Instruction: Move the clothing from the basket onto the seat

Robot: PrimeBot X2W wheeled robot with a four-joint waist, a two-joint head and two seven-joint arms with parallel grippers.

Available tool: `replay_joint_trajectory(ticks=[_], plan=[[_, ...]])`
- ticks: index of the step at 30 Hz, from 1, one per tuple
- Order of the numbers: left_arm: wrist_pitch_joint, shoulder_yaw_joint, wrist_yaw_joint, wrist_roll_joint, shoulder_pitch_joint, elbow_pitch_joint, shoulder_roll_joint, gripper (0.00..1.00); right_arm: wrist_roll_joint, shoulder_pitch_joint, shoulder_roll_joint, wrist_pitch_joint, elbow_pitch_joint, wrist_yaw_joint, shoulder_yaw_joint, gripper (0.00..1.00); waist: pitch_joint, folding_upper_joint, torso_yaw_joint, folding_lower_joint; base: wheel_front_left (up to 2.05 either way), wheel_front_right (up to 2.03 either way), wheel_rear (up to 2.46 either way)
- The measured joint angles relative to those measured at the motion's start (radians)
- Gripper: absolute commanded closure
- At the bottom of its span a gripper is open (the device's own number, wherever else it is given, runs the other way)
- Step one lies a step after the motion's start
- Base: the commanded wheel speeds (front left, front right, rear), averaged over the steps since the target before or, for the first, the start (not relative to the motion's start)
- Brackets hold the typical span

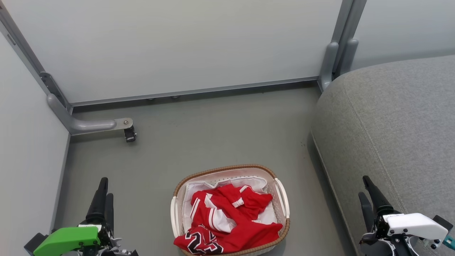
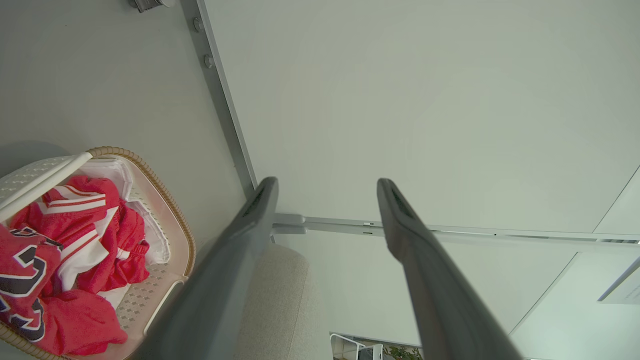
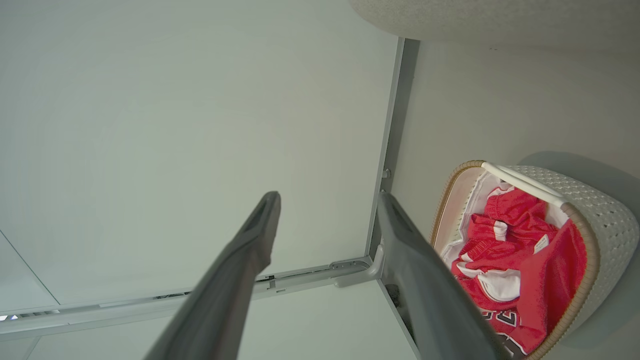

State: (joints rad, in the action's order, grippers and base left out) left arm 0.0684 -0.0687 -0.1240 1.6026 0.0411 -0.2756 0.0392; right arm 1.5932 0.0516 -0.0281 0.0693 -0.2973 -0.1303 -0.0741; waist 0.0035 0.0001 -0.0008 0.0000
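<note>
Clothing (image 1: 234,217) sits bundled in the basket (image 1: 227,168), lower centre of the head view, on the grey floor (image 1: 213,135). Red fabric, white trim. The jersey (image 1: 199,243) with the black number 23 droops over the basket's near rim at the bottom edge of the frame. A banded piece (image 1: 213,217), red with white stripes, lies crumpled mid-pile. A white sheet (image 1: 199,188) lines the basket under the clothes and shows at the upper part. White handles (image 1: 282,197) on both sides.

Grey seat (image 1: 391,124) takes up the right side of the head view, with a rounded edge and a stitched seam running down it. It stands apart from the basket, with a strip of floor between.

Left gripper (image 1: 106,186), green housing, is at lower left with its fingers pointing up the frame, well apart from the basket. In the left wrist view its fingers are spread wide and hold nothing; the basket is at lower left there.

Right gripper (image 1: 363,185), white housing, is at lower right, in front of the seat's edge. In the right wrist view its fingers are also spread and empty; the basket is at lower right there.

Pale panels (image 1: 177,46) fill the top, in a grey metal frame (image 1: 337,53). A bracket (image 1: 99,125) with a small black foot is at upper left.
</note>
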Motion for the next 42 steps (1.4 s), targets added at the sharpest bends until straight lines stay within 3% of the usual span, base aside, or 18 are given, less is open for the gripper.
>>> replay_joint_trajectory(ticks=[14,42], plan=[[-0.061,0.031,0.0,-0.109,-0.022,0.049,0.0,0.0,-0.14,-0.002,-0.002,-0.059,0.019,0.0,0.007,0.0,0.0,0.0,-0.001,0.0,0.0,0.0,0.0],[-0.16,0.088,0.029,-0.631,-0.077,0.137,0.002,0.0,-0.683,-0.03,-0.01,-0.159,0.113,0.0,0.044,0.0,0.0,0.0,0.002,0.0,0.0,0.0,0.0]])
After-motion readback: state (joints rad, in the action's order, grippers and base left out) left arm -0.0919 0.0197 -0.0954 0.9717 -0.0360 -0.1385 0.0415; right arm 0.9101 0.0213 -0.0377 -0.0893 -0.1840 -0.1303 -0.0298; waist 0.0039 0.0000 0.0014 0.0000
